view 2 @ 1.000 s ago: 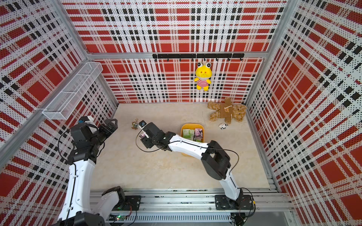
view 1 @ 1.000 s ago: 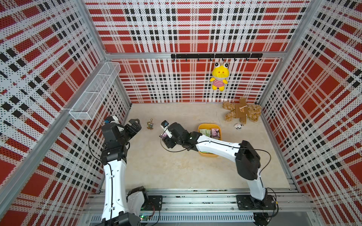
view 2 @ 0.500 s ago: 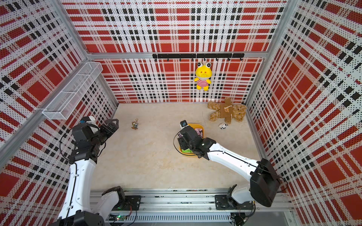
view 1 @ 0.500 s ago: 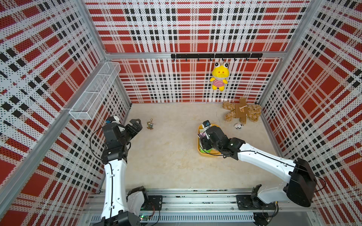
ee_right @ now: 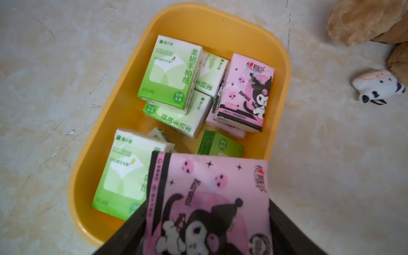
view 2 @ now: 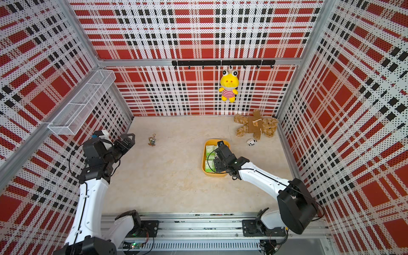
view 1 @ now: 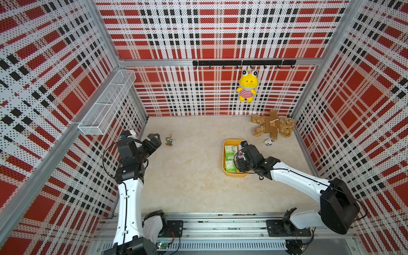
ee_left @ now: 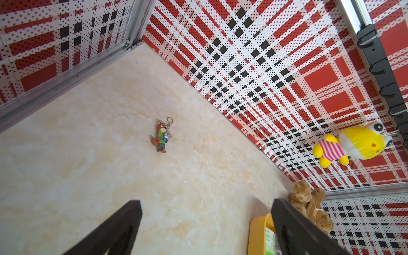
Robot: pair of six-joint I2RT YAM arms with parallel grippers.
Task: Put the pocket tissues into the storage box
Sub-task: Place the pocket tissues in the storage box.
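Your right claw (ee_right: 207, 217) grips a pink Kuromi tissue pack (ee_right: 209, 189) over the yellow storage box (ee_right: 88, 167), where other green and pink tissue packs (ee_right: 170, 72) lie. Your left claw (ee_left: 206, 205) hangs open above the tabletop (ee_left: 88, 154), well apart.

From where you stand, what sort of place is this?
Probably a robot test cell: plaid perforated panels box in the floor, the left arm and right arm share a metal rail, and a frog plush hangs behind.
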